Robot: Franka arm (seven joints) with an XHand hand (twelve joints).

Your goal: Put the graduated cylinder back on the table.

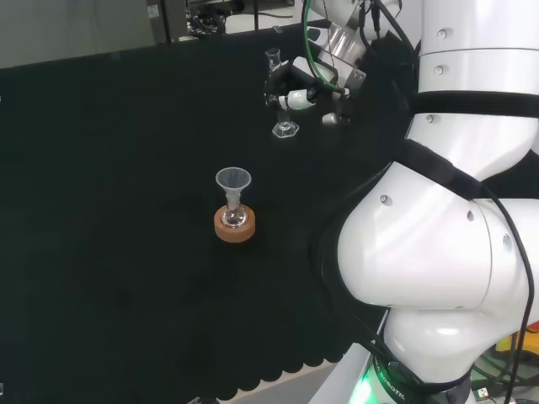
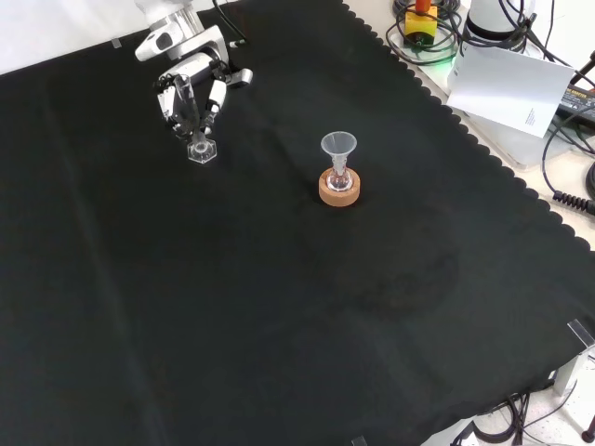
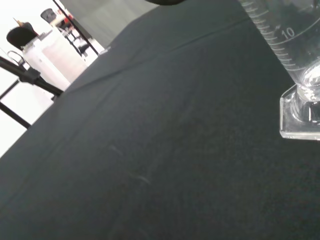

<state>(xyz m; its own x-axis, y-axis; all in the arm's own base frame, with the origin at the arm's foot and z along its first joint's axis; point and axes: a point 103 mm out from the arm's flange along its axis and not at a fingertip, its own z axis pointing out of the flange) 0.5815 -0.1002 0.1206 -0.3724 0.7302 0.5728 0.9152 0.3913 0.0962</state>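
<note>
**Q:** What stands on the black cloth, and does anything lie between those pieces and you?

**A:** One group; near the middle, a cork ring bears a small flask with a clear funnel in its neck; well apart from it, toward my side, my hand holds the graduated cylinder; open cloth lies between the two; in the head view my own white arm links rise large at the right, in front of that part of the bench; cables and a sheet of paper lie past the scalloped edge of the cloth in the front view.

**Q:** Where exactly is the cylinder, and what are your fingers doing?

**A:** It is upright; whether its hexagonal foot is in contact with the cloth I cannot tell for certain; my hand is at its upper part, fingers curled round the tube on both sides, so I am grasping it.

**Q:** What does one view give that another withholds?

**A:** The head view shows the pouring lip at the cylinder's top, above my fingers; the front view shows the foot and funnel from above, and the cork ring side by side with the cylinder; the wrist view shows, very close, the printed graduations on the tube and the clear base, with dark cloth behind it and room furniture past the cloth's edge.
</note>
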